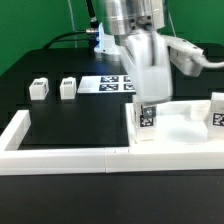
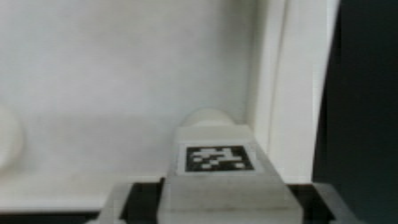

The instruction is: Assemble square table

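**Leg pinched above a corner of the table top**

The square table top point(image 1: 185, 128) lies flat on the black bench point(image 1: 70, 120) at the exterior view's right, with its raised rim facing up. Its near edge lies against the white fence bars point(image 1: 60, 157). In the wrist view its pale surface fills most of the picture. The rim runs as a brighter strip beside the dark bench, and the curved edge of a round socket point(image 2: 7, 140) shows at the picture's border.

The gripped leg point(image 1: 147, 118) is a small white block that stands upright at the slab's near corner on the exterior view's left, just inside the rim. Its black-and-white tag faces the exterior camera. The wrist view shows a tagged face too, with the block narrowing away from the lens. Whether its lower end touches the slab or hangs just above it cannot be told.

The hand point(image 1: 146, 104) is pressed together on this leg, pinching it from two sides. In the wrist view the fingers point(image 2: 150, 203) flank the block at its end nearest the lens. The arm comes down from above, its white body hiding the bench behind it.

Another leg point(image 1: 217, 110) stands upright at the exterior view's right edge, by the near side of the slab. Whether it rests on the slab or beside it is unclear.

The marker board point(image 1: 108, 85) lies flat on the bench at the exterior view's left of the arm. Beyond it, well apart from the table top, two loose legs point(image 1: 39, 89) sit near each other on the bare bench.
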Controlling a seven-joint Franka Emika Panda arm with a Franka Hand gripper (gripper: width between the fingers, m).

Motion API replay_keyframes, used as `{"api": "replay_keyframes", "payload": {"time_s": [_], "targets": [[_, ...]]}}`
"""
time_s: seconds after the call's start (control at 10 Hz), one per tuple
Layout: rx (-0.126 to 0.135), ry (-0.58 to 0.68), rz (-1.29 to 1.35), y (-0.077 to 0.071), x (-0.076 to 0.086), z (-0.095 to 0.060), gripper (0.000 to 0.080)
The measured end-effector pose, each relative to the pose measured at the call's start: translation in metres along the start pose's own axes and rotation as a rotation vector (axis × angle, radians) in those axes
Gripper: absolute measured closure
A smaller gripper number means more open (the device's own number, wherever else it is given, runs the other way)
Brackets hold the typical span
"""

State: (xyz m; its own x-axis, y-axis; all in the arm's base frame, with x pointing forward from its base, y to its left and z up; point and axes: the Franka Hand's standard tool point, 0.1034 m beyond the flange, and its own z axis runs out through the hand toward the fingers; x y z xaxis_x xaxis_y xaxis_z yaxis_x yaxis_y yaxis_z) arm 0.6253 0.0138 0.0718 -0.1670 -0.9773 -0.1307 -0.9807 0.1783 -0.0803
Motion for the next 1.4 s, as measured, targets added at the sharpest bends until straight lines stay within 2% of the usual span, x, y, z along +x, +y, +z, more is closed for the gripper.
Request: {"api": "replay_keyframes", "payload": {"time_s": [0.3, 0.5, 0.6, 0.7, 0.8, 0.9, 1.1, 1.2, 1.3, 1.4], "targets": [[0.007, 0.005, 0.272, -0.0027, 0.0005, 0.0005, 0.0509], [0.005, 0.005, 0.202, -0.0023, 0.0008, 0.0006, 0.0509], [-0.027, -0.002, 0.004, 0.001, 0.0042, 0.0007, 0.0323], [-0.029, -0.007, -0.202, -0.0006, 0.0069, -0.0007, 0.0209], [-0.027, -0.007, -0.249, -0.0006, 0.0064, -0.0005, 0.0209], [-0.027, -0.008, -0.343, -0.0007, 0.0068, -0.0005, 0.0162], [-0.026, -0.009, -0.463, -0.0007, 0.0069, -0.0005, 0.0153], [-0.032, -0.009, -0.578, -0.0004, 0.0073, -0.0006, 0.0153], [-0.062, -0.009, -0.758, 0.0001, 0.0082, -0.0018, 0.0151], [-0.059, -0.003, -0.881, -0.0047, 0.0098, -0.0046, 0.0151]]}}
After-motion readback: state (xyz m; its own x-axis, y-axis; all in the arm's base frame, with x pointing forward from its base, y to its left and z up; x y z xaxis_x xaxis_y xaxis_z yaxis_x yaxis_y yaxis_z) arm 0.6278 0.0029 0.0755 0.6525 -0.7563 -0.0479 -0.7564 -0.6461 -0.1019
